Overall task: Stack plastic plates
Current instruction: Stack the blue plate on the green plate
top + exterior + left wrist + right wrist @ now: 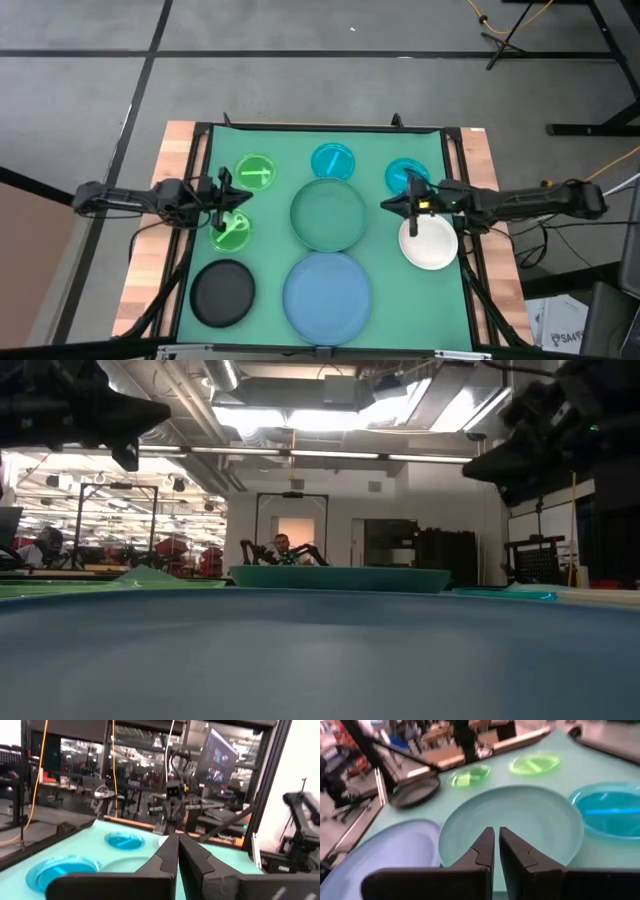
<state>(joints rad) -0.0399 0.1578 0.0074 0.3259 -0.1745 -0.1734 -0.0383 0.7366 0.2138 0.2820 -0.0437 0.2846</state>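
Standing by the table, I see all eight round plastic plates lying separate on the green mat, none stacked on another, so the job looks to be at its very start. The large teal-green plate sits in the middle, with the large blue plate just nearer the front edge. A black medium plate lies front left and a white medium plate on the right. Two small bright green translucent plates are on the left; two small cyan translucent plates lie toward the back.

Neither arm holds anything. The left gripper hovers between the two green plates, fingers pressed together. The right gripper hangs between the teal plate and the nearer cyan one, fingers likewise closed.

My guess is a first pick comes next: one gripper must open, drop to a plate's rim and pinch it, likely bringing one large plate onto the other as a base.
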